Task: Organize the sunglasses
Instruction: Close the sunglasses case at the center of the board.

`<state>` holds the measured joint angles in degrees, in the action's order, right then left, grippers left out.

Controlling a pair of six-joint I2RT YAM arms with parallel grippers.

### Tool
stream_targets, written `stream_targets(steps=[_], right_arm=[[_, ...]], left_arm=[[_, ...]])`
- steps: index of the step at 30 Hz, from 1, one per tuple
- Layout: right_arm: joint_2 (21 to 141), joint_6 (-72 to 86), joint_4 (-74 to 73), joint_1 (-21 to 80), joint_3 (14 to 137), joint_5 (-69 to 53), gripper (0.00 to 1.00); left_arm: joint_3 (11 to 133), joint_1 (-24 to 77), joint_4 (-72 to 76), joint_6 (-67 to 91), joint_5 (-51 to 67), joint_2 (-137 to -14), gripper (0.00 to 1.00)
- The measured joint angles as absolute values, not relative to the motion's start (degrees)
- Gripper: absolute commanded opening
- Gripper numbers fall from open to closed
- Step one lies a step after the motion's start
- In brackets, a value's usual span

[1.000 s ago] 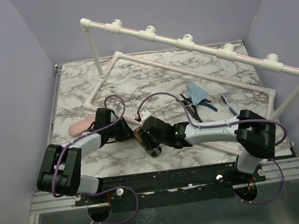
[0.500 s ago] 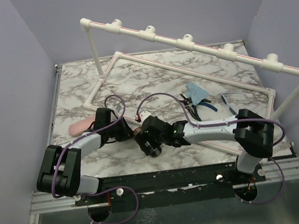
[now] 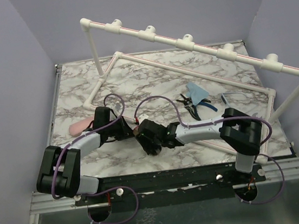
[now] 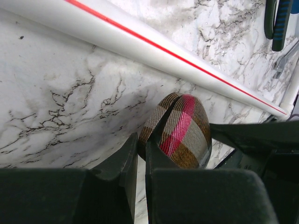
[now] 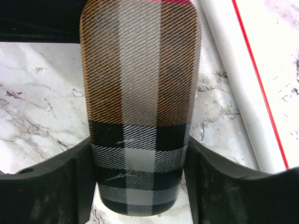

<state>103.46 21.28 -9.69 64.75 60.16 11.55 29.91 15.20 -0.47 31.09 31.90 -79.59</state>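
Observation:
A brown plaid case (image 5: 140, 70) with a pink stripe (image 4: 184, 126) lies on the marble table between my two grippers. My left gripper (image 4: 139, 140) is shut on a thin edge at one end of that case, by its seam. From the other end, my right gripper (image 5: 140, 142) straddles the case. It is open, with a finger close along each side. In the top view both grippers, the left (image 3: 127, 128) and the right (image 3: 143, 137), meet near the front middle and cover the case. The blue-framed sunglasses (image 3: 232, 97) lie unfolded at the right, apart from both arms.
A white pipe rack (image 3: 185, 45) spans the back and right, and its red-striped base pipe (image 4: 140, 44) runs just beyond the case. Black-and-blue pliers (image 3: 195, 106) and a blue cloth (image 3: 196, 91) lie right of centre. A pink case (image 3: 79, 126) lies at the left.
My right arm has come down over the plaid case, and its jaws opened wide and then narrowed around it. The left gripper has kept its hold and place.

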Motion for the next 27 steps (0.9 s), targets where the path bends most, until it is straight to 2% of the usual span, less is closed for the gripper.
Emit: stream_targets(steps=[2, 7, 13, 15, 20, 21, 27], right_arm=[[103.46, 22.13, -9.67, 64.75, 60.16, 12.91, 0.45], [103.28, 22.24, -9.52, 64.82, 59.9, 13.91, 0.42], [100.44, 22.15, -10.33, 64.23, 56.03, 15.0, 0.41], [99.29, 21.54, -10.55, 64.05, 54.72, 14.94, 0.47], [98.76, 18.22, -10.63, 63.99, 54.24, 13.15, 0.97], [98.78, 17.32, -10.79, 63.99, 54.48, 12.62, 0.99], [99.07, 12.84, -14.57, 63.99, 58.85, 10.92, 1.0]], left_arm=[[30.39, 15.07, -0.62, 30.98, 32.03, -79.57, 0.14], [31.0, 14.13, -1.65, 30.61, 32.99, -79.29, 0.19], [33.01, 8.88, -3.18, 30.09, 35.35, -78.46, 0.21], [33.47, 7.18, -3.29, 29.87, 35.75, -77.8, 0.22], [34.24, 5.48, -3.92, 29.45, 36.21, -76.36, 0.27], [34.24, 5.48, -4.08, 29.39, 36.27, -76.05, 0.27], [34.24, 5.48, -4.49, 28.97, 36.53, -75.7, 0.27]])
